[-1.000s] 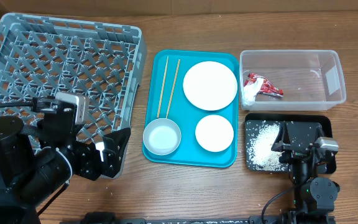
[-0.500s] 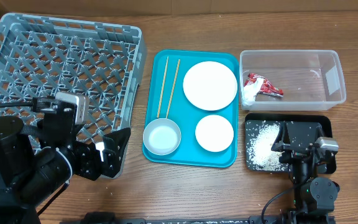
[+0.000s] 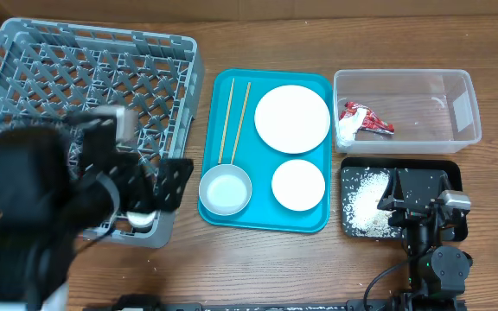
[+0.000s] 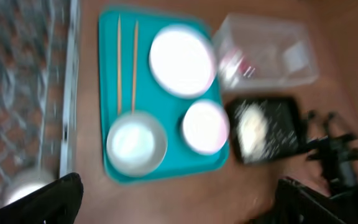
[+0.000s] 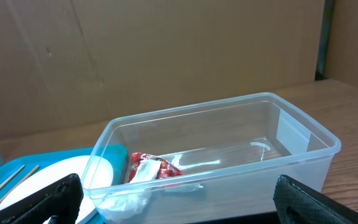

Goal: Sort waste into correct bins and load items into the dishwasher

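Observation:
A teal tray [image 3: 266, 218] holds two chopsticks [image 3: 232, 121], a large white plate [image 3: 292, 118], a small white dish [image 3: 298, 184] and a metal bowl [image 3: 225, 190]. My left gripper [image 3: 161, 192] is open and empty, blurred, above the near right corner of the grey dish rack [image 3: 85, 78]. Its wrist view looks down on the tray [image 4: 166, 169], bowl [image 4: 135, 142] and plate [image 4: 182, 59], with the jaws [image 4: 179, 199] wide apart. My right gripper [image 3: 422, 203] is open and empty over the black tray [image 3: 353, 226].
A clear bin [image 3: 405, 108] holds a red wrapper [image 3: 368, 119] and white tissue, also shown in the right wrist view [image 5: 154, 168]. The black tray carries spilled rice [image 3: 366, 203]. A pale round item [image 4: 23, 186] lies in the rack's near corner.
My left arm has swung down and to the right, blurring, so its gripper now hangs nearer the teal tray. The right arm and the objects have not moved.

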You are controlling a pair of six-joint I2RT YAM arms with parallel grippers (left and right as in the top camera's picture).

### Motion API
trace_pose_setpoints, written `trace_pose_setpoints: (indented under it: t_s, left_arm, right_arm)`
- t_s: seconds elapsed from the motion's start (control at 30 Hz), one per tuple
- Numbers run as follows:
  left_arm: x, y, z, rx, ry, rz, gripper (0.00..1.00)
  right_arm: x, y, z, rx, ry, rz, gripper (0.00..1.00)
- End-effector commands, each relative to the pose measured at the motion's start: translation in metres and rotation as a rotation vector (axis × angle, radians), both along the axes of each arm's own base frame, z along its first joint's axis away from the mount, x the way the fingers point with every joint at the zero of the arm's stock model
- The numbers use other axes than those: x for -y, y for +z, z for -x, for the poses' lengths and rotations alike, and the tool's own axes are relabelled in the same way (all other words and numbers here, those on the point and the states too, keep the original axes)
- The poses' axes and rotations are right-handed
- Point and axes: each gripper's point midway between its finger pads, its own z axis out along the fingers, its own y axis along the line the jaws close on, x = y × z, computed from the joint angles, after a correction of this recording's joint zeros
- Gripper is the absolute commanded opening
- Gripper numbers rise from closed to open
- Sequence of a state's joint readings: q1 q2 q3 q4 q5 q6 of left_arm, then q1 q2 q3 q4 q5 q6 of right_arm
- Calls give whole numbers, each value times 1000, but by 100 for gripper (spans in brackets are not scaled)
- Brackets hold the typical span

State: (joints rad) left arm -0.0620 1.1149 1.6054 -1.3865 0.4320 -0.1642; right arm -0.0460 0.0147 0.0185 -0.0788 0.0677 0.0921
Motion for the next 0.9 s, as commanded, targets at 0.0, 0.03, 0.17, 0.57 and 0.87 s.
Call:
trace_pose_setpoints:
  t_s: [0.0,0.03,0.17,0.57,0.87]
  left_arm:
    - [6,-74,-27,-233,-1,-92,93]
    - [12,-89,-36,-261,-19,-121,91]
    - [20,-143,-78,-318,-15,-289,83]
    - [60,-283,-164,-364,-59,-406,60]
    - [58,-346,-175,-420,-54,-455,42]
  right_arm:
    - [1,-1,0,7,-8,8,100]
    - [1,-1,0,7,-8,8,100]
    - [1,-1,0,7,-8,8,100]
    - [1,-1,0,7,-8,8,100]
    - [1,-1,0,7,-8,8,100]
